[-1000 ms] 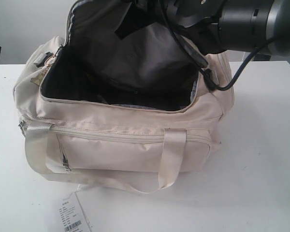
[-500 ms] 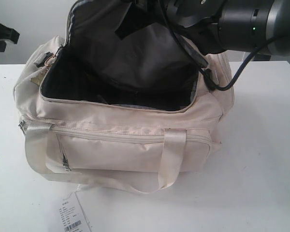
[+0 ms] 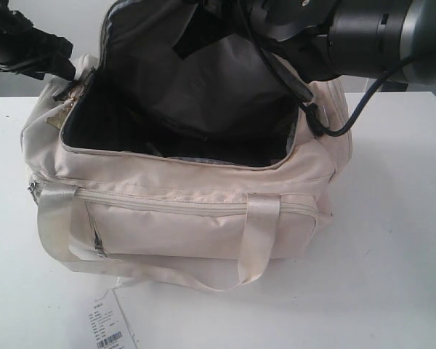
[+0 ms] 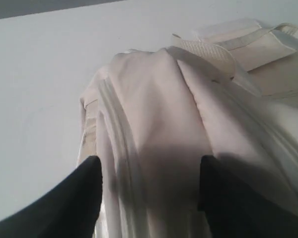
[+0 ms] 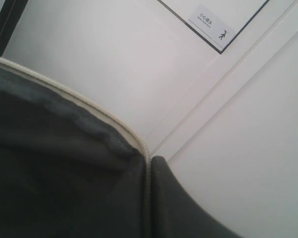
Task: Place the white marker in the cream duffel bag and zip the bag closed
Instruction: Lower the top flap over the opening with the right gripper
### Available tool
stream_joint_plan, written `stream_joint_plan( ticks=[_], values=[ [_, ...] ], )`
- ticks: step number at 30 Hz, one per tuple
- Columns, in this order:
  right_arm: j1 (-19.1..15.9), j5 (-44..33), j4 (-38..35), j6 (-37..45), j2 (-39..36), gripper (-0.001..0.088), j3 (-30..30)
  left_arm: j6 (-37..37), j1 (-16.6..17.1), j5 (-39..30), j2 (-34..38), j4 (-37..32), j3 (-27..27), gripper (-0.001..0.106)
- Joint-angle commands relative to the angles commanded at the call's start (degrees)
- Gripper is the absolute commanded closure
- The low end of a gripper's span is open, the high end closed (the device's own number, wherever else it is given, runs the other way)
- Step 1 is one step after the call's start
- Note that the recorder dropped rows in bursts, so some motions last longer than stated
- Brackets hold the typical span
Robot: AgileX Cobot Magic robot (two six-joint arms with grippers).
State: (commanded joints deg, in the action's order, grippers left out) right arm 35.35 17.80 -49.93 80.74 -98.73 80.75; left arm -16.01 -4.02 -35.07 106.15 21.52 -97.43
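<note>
The cream duffel bag stands on the white table with its top open, showing dark grey lining. Its lid flap is held upright by my right gripper, which is shut on the flap's piped edge; one black finger shows beside the fabric. My left gripper hovers at the bag's left end, near the gold zipper charm. In the left wrist view it is open, its jaws straddling the cream end of the bag without pinching it. The white marker is out of view.
A white paper barcode tag lies on the table in front of the bag. The strap handle droops over the front zip pocket. The right arm's body and cable hang over the bag's right end. A white wall stands behind.
My left gripper has come in from the left edge and now sits over the bag's left end. The right arm and the raised flap have not moved.
</note>
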Motion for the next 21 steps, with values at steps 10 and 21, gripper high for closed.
stream_joint_plan(
  ticks=[10,21],
  values=[
    [0.0,0.0,0.0,0.0,0.0,0.0868,0.0,-4.8,0.0,-1.2,1.8,2.7,-0.3,0.105],
    [0.0,0.0,-0.1,-0.3,0.0,0.0868,0.0,-5.8,2.3,-2.7,1.8,6.8,-0.3,0.105]
  ],
)
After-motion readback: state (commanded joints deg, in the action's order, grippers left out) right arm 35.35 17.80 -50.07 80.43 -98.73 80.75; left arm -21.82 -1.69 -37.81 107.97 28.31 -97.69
